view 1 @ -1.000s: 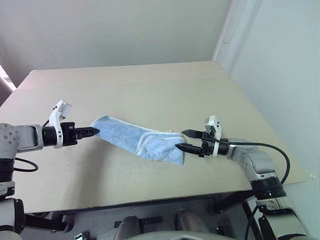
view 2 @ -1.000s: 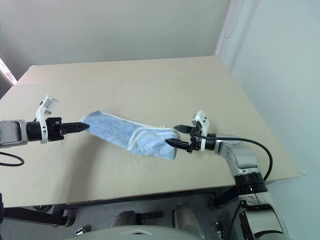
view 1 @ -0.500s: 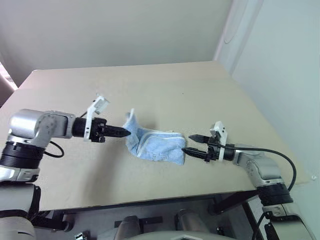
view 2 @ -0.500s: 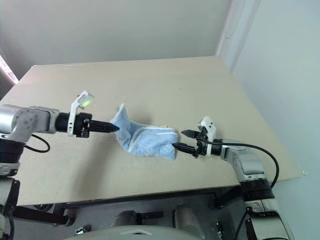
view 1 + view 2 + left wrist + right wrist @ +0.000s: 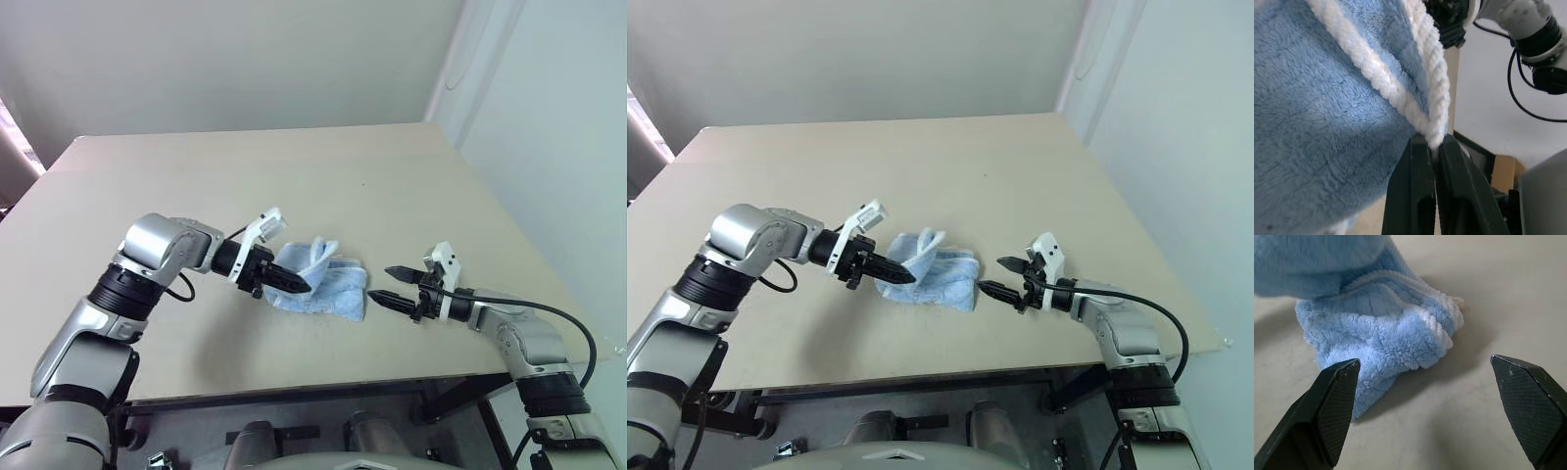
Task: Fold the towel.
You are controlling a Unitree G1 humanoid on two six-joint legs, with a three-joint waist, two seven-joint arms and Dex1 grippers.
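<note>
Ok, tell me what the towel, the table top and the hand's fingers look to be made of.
Towel: soft terry-type cloth, light blue, fluffy looped pile with a white corded edge.
Table top: smooth matte beige board, probably laminate or painted wood; no grain shows.
Right hand: its fingers look like hard black plastic or rubber, with fine cross-hatched pads.

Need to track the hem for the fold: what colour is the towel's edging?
White, against the light blue towel; clearest in the left wrist view.

Even, soft light brightens the table [image 5: 323, 166], shadows stay faint, and the close towel [image 5: 1327, 122] looks blurred.
</note>
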